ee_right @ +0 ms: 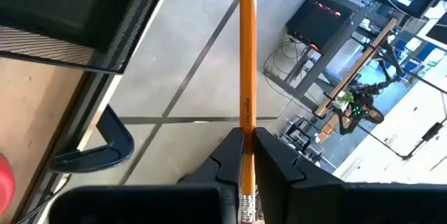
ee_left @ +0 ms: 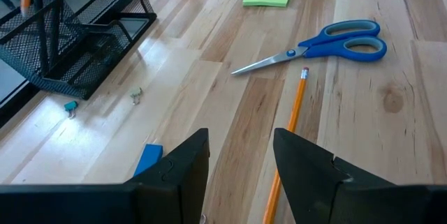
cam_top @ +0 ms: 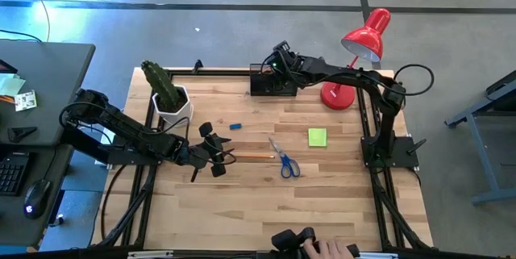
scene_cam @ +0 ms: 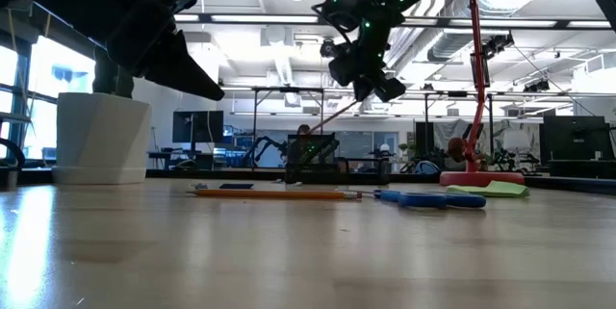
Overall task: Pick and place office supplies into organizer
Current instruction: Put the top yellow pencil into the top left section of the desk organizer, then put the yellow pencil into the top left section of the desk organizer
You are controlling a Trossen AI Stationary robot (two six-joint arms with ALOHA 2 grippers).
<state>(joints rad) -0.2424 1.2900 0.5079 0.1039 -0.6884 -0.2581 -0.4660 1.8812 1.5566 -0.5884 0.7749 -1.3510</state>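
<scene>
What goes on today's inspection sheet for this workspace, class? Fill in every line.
Surface: wooden table.
Job's things: black organizer at far edge; scissors, green sticky pad, blue block and one pencil lie loose.
Clutter: red lamp, potted cactus.
Hands: left hand open above the loose pencil; right hand shut on a second pencil at the organizer.
Cables: black loop on right arm.
Surroundings: desk at left.
</scene>
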